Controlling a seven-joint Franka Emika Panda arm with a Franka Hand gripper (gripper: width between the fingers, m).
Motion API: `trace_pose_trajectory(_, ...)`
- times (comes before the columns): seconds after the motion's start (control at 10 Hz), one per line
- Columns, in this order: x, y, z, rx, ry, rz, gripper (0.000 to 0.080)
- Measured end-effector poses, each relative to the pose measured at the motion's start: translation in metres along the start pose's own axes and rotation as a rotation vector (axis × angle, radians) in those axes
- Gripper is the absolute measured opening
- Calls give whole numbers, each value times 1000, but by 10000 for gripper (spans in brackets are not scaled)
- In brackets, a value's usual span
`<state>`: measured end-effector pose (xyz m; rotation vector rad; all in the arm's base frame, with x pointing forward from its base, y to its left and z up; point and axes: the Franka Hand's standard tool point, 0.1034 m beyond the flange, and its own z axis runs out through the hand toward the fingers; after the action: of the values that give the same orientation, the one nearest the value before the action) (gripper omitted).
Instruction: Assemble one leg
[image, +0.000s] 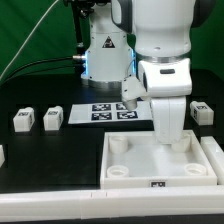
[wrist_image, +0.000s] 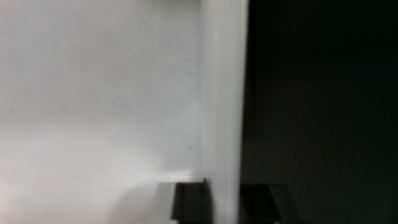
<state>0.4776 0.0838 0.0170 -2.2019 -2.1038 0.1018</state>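
- The white tray-shaped piece (image: 125, 172) lies just behind the long white rail, flat on the black desk (image: 50, 168), open side up, with round sockets in its corners.
- The claw (image: 168, 138) is down at the tray's far wall, roughly midway along it. The arm's white wrist body hides the tips in the exterior view.
- In the wrist view, two dark fingers (wrist_image: 191, 203) flank a pale upright strip. The claw stands nearly closed and most likely grips that strip.
- The leg (image: 52, 117) stands on the desk beyond the tray, toward the exterior view's left and just beside the marker board (image: 112, 110).
- A second leg (image: 22, 120) sits further left, and a third leg (image: 203, 112) sits at the exterior view's right.
- The arm's base (image: 105, 50) rises at the back.
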Motion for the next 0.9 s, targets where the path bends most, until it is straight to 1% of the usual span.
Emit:
trace_pose_trajectory(0.2, 5, 5, -1, -7, 5, 12, 64)
trace_pose_trajectory(0.6, 4, 5, 0, -8, 6, 10, 64)
trace_pose_trajectory(0.7, 3, 5, 0, -7, 6, 10, 237)
trace_pose_trajectory(0.8, 2, 5, 0, -7, 6, 9, 375)
trace_pose_trajectory(0.9, 1, 5, 0, -8, 6, 10, 375)
